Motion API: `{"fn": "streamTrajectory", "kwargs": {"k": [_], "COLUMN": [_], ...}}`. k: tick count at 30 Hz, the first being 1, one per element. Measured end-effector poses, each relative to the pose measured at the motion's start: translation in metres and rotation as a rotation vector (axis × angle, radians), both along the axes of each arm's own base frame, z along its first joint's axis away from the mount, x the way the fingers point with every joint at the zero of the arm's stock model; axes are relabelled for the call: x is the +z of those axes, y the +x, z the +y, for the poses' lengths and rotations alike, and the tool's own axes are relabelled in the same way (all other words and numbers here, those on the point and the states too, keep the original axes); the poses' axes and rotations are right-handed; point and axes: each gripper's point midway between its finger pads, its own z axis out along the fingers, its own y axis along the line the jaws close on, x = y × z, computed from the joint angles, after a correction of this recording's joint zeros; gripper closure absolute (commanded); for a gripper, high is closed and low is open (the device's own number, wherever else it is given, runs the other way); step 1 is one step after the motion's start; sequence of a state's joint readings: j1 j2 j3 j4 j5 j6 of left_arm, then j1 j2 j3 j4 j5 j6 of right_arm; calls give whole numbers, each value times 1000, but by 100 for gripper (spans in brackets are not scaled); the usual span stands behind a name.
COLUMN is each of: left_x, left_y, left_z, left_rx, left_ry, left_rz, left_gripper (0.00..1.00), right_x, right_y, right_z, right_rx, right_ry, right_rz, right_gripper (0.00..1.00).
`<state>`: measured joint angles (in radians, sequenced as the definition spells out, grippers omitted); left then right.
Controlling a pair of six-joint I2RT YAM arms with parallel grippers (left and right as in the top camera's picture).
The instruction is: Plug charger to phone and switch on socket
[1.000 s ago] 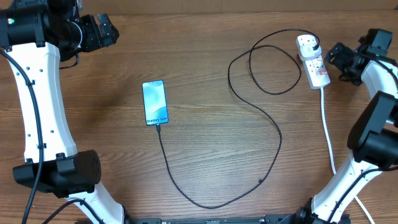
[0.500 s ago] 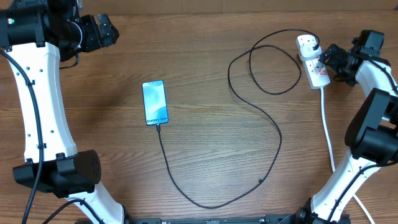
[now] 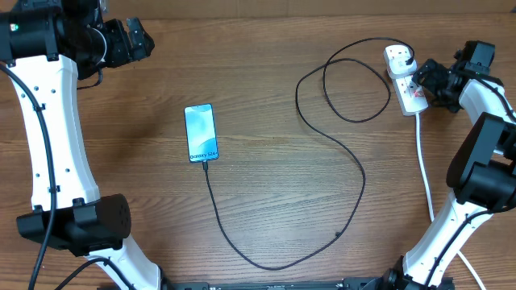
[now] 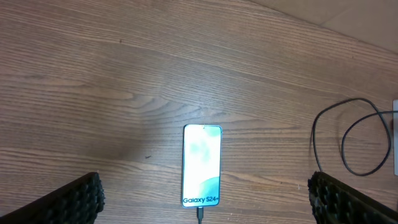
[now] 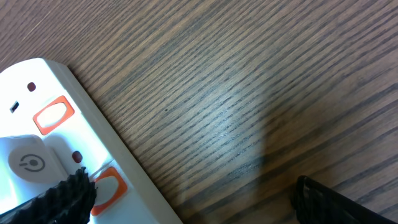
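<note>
Looking down from overhead: phone (image 3: 201, 133) flat on the tabletop (image 3: 266, 72), left of centre; black cable (image 3: 355, 173) meeting its near end, looping right and far to the white plug (image 3: 397, 55) on the power strip (image 3: 409, 89). Left pincer (image 3: 145, 40) far left, wide open, empty. Right pincer (image 3: 422, 80) just beside the strip, wide open, holding nothing. From the left wrist: phone lit, between spread fingers (image 4: 71, 200). From the right wrist: strip's red switches (image 5: 53, 116) at left, one finger (image 5: 59, 199) overlapping its edge.
</note>
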<state>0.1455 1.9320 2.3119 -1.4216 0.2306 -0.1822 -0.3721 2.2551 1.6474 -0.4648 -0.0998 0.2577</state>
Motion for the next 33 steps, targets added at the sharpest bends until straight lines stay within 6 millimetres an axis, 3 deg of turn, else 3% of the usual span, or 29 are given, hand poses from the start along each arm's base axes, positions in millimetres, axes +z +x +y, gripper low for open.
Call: {"fn": "streamTrajectory", "kwargs": {"k": [33], "left_x": [0], "left_y": [0], "left_z": [0], "left_rx": [0], "left_ry": [0], "left_rz": [0], "left_gripper": [0], "right_x": [-3], "right_y": [-2], "right_z": [5], "right_rx": [16], "right_ry": [23], "right_rz": [10], "right_gripper": [0]}}
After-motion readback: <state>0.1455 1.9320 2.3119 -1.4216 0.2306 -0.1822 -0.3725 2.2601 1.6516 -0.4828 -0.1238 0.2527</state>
